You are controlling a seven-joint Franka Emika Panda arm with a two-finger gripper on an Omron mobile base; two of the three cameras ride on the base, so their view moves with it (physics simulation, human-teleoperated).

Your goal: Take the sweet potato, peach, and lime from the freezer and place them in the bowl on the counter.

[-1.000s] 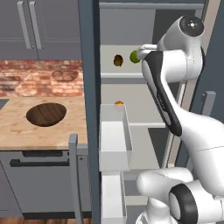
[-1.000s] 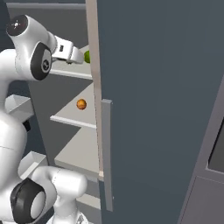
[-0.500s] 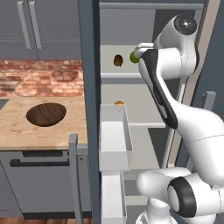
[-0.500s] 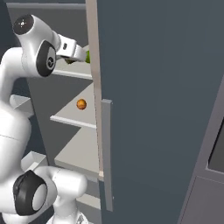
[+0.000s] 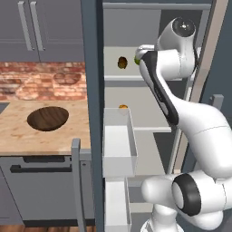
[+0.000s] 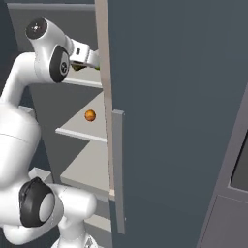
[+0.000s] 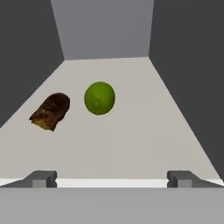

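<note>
Left base view. At far left, the counter (image 5: 18,131) carries the bowl (image 5: 47,118), a dark wooden dish that holds nothing. Grey wall cabinets (image 5: 41,29) hang above a strip of red brick wall (image 5: 43,81). To the right stands the freezer (image 5: 93,90) with its door swung open toward the camera, a long grey handle (image 5: 76,181) at the door's edge and white door bins (image 5: 118,147) on its inner face. On the upper shelf (image 5: 122,77) lies the sweet potato (image 5: 122,62); just right of it a sliver of the lime (image 5: 136,60) shows beside the white arm (image 5: 181,113). On the shelf below, the top of the peach (image 5: 123,107) shows above the upper bin's rim.

Right base view. The arm reaches from the left into the upper shelf level, and its hand passes behind the edge of the freezer's right-hand door. The peach (image 6: 90,115) sits alone on the middle shelf (image 6: 85,128), well below the hand.

Hand view. The sweet potato (image 7: 50,110) lies at left and the lime (image 7: 99,98) just right of it, apart and not touching, both on the pale shelf floor (image 7: 131,140). The gripper (image 7: 111,179) is spread wide, with one fingertip (image 7: 41,178) at lower left and the other at lower right; nothing lies between them, and both fruits lie farther in than the tips.
</note>
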